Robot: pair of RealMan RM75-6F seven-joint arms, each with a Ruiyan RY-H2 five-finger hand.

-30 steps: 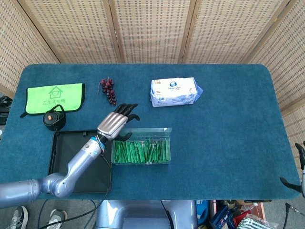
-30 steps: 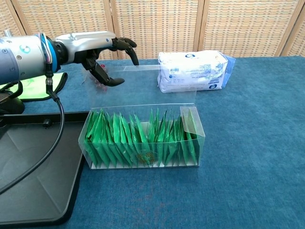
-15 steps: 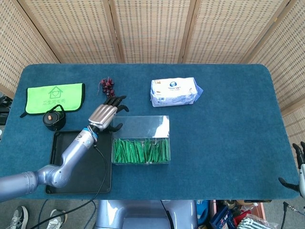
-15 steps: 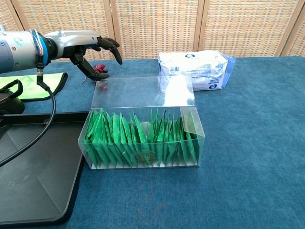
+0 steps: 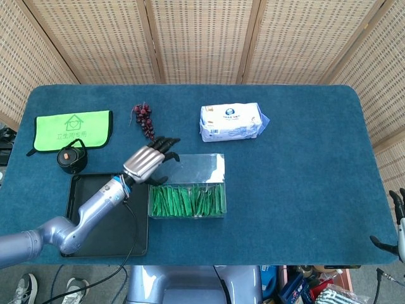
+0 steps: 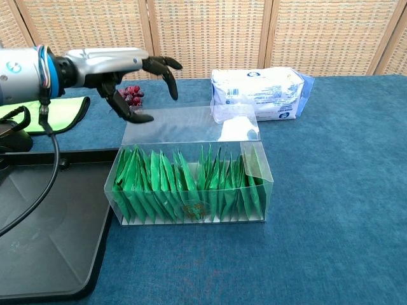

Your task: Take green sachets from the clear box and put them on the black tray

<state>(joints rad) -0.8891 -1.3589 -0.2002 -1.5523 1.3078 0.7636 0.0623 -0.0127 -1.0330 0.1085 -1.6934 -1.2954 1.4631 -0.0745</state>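
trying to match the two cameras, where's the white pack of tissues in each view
Head view: the white plastic pack of tissues lies above centre, on the blue tablecloth, beyond the clear plastic box of green sachets.
Chest view: the pack sits upper right of centre, behind the box.
Shared landmark: the clear box, with the pack beyond its right end in both views.

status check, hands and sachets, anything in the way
Left hand open, above the lid, holding nothing. Right hand off the table edge, state unclear. Sachets all in the box, tray bare. Path clear.
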